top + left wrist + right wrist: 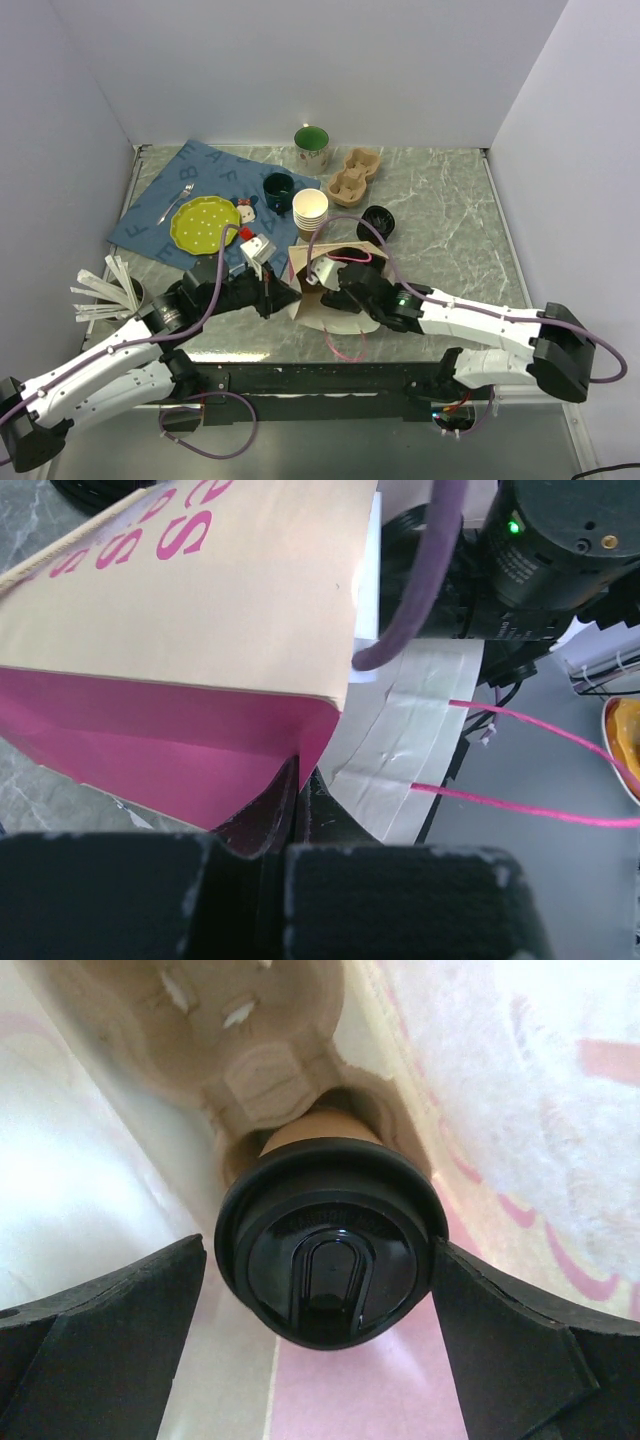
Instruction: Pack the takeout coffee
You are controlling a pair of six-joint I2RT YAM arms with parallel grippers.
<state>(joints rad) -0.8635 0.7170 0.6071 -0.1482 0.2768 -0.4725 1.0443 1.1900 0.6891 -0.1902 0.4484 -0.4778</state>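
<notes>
**Now that the takeout coffee (325, 1260) is bagged, mind the lid**

While it sits in a pocket of the brown cup tray (260, 1070), low in the middle of the right wrist view, the coffee is inside the paper bag (200, 610). The right gripper (320, 1252) is spread wide. It has one finger on each side of the black lid, very close, but not squeezing as far as I can see. The left gripper (290, 795) is pinched tight on the bag's pink edge.

If a finger catches the lid rim on the way out, the cup could tip or the lid could pop off. The bag walls crowd in on both sides. Higher in the top view stand a stack of paper cups (310, 210) and a stack of black lids (378, 220). I think they block nothing.
</notes>
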